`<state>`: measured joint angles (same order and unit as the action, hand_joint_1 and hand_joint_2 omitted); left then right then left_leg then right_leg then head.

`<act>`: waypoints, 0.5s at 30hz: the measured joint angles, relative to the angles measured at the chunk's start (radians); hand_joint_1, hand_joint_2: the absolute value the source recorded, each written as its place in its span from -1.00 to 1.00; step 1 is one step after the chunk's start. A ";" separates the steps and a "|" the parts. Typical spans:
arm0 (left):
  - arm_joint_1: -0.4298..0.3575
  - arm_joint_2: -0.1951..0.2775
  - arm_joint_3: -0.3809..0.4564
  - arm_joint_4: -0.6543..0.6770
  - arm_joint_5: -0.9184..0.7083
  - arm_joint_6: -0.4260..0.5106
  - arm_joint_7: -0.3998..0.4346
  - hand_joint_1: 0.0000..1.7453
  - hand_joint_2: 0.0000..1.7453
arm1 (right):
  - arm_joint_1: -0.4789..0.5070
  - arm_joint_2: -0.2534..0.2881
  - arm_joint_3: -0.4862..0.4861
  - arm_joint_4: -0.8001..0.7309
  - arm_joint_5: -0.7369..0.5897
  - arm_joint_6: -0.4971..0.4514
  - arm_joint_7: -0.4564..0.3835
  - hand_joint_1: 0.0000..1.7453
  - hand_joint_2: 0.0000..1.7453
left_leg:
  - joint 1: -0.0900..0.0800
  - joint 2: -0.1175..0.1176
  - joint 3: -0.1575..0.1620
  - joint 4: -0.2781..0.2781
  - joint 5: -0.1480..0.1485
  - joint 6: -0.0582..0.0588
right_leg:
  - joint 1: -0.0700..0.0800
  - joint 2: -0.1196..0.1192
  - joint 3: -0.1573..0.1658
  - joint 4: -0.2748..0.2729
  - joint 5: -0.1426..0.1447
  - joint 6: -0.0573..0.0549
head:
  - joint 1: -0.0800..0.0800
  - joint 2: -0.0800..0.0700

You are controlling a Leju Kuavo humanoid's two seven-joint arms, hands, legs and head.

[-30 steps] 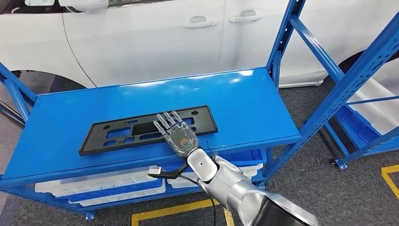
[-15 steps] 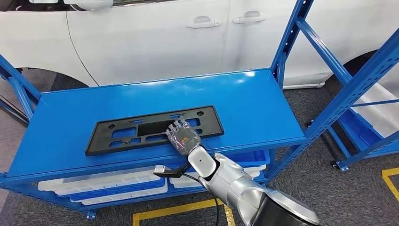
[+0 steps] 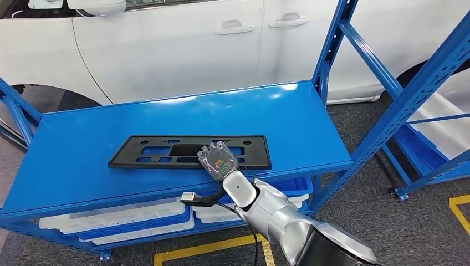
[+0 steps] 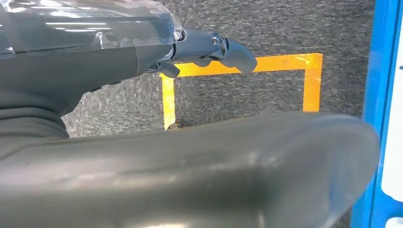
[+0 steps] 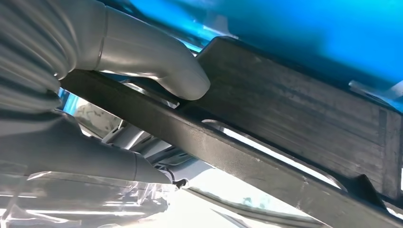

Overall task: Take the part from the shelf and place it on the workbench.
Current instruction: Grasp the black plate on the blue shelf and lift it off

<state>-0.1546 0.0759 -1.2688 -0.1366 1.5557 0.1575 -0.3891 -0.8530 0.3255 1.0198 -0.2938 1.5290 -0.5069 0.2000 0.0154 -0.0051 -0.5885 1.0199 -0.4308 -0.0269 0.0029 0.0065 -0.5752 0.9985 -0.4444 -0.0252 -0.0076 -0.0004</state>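
Head view: a long, flat black part point(image 3: 190, 152) with cut-outs lies on the blue shelf point(image 3: 83, 166), near its front. It is judged light, stiff, smooth plastic. The right hand point(image 3: 218, 159) is clamped on its near edge, off-centre, so tipping is likely.

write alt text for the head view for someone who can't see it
The robot's right hand grips the near edge of a long black plastic part tilted up at that edge on a blue shelf. A white car stands behind the shelf, and white bins sit below.
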 joint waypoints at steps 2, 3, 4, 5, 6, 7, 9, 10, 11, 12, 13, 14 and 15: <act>-0.001 0.000 0.000 0.000 0.000 0.000 -0.001 -1.00 -0.50 | -0.001 0.000 -0.003 0.000 -0.001 -0.002 0.000 1.00 1.00 | -0.005 -0.001 0.010 -0.026 0.000 0.010 | 0.003 0.001 -0.005 0.000 0.001 0.010 | 0.000 0.000; -0.002 0.000 0.000 0.000 -0.001 0.000 -0.005 -1.00 0.00 | -0.001 0.000 -0.004 0.000 -0.003 -0.004 0.000 1.00 1.00 | -0.003 -0.001 0.010 -0.027 0.001 0.015 | 0.003 0.002 -0.005 0.000 0.001 0.016 | 0.000 0.000; -0.002 0.000 -0.001 0.000 -0.003 -0.001 -0.013 -1.00 0.50 | -0.001 0.000 -0.007 0.000 -0.005 -0.008 0.000 1.00 1.00 | -0.001 0.000 0.011 -0.030 0.003 0.020 | 0.003 0.001 -0.006 0.005 -0.004 0.021 | 0.000 0.000; -0.003 -0.001 -0.003 0.000 -0.006 -0.003 -0.027 -1.00 1.00 | -0.002 0.000 -0.011 0.000 -0.008 -0.013 -0.002 1.00 1.00 | 0.001 0.000 0.012 -0.033 0.005 0.026 | 0.002 0.001 -0.014 0.024 -0.019 0.027 | 0.000 0.000; -0.005 -0.001 -0.005 0.000 -0.008 -0.005 -0.044 -1.00 1.00 | -0.002 0.000 -0.017 0.000 -0.011 -0.018 -0.004 1.00 1.00 | 0.003 0.001 0.013 -0.036 0.007 0.031 | 0.001 0.000 -0.033 0.066 -0.044 0.031 | 0.000 0.000; -0.006 -0.001 -0.007 0.000 -0.010 -0.009 -0.061 -1.00 1.00 | -0.001 -0.001 -0.022 0.000 -0.014 -0.024 -0.006 1.00 1.00 | 0.003 0.002 0.012 -0.036 0.008 0.035 | -0.001 0.000 -0.062 0.128 -0.077 0.034 | 0.000 0.000; -0.007 -0.001 -0.009 0.000 -0.010 -0.017 -0.084 -1.00 1.00 | 0.000 -0.002 -0.031 0.001 -0.019 -0.036 -0.012 1.00 1.00 | 0.003 0.002 0.009 -0.034 0.008 0.037 | -0.004 -0.001 -0.129 0.264 -0.131 0.038 | 0.000 0.000; -0.007 -0.001 -0.009 0.000 -0.008 -0.017 -0.088 -1.00 1.00 | 0.000 -0.004 -0.035 0.001 -0.020 -0.042 -0.015 1.00 1.00 | 0.002 0.002 0.009 -0.033 0.007 0.038 | -0.005 -0.001 -0.147 0.297 -0.134 0.039 | 0.000 0.000; -0.006 -0.001 -0.009 0.000 -0.005 -0.015 -0.090 -1.00 1.00 | 0.000 -0.005 -0.041 0.001 -0.021 -0.049 -0.018 1.00 1.00 | 0.002 0.001 0.009 -0.031 0.006 0.037 | -0.006 -0.001 -0.144 0.288 -0.116 0.038 | 0.000 0.000; -0.006 -0.001 -0.009 0.000 -0.003 -0.010 -0.090 -1.00 1.00 | -0.001 -0.005 -0.047 0.001 -0.022 -0.056 -0.019 1.00 1.00 | 0.002 0.000 0.010 -0.030 0.005 0.036 | -0.007 -0.001 -0.124 0.241 -0.083 0.036 | 0.000 0.000; -0.006 -0.002 -0.010 0.000 -0.001 -0.006 -0.088 -1.00 1.00 | -0.003 -0.005 -0.053 0.001 -0.023 -0.064 -0.021 1.00 1.00 | 0.002 -0.001 0.012 -0.028 0.003 0.034 | -0.007 -0.001 -0.090 0.168 -0.044 0.032 | 0.000 0.000; -0.007 -0.002 -0.009 0.000 0.000 -0.004 -0.088 -1.00 1.00 | -0.007 -0.005 -0.060 0.000 -0.025 -0.073 -0.022 1.00 1.00 | 0.000 -0.001 0.012 -0.025 0.001 0.031 | -0.005 -0.001 -0.057 0.097 -0.015 0.028 | 0.000 0.000; -0.007 -0.003 -0.008 0.000 0.000 -0.002 -0.087 -1.00 1.00 | -0.010 -0.005 -0.066 -0.001 -0.029 -0.085 -0.023 1.00 1.00 | -0.001 -0.002 0.010 -0.023 -0.001 0.027 | -0.004 -0.001 -0.034 0.047 0.001 0.024 | 0.000 0.000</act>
<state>-0.1616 0.0727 -1.2773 -0.1366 1.5556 0.1556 -0.4764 -0.8626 0.3207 0.9533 -0.2950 1.5004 -0.5917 0.1768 0.0141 -0.0066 -0.5781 0.9969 -0.4316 0.0000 -0.0010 0.0053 -0.6094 1.0451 -0.4432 -0.0008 -0.0074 -0.0004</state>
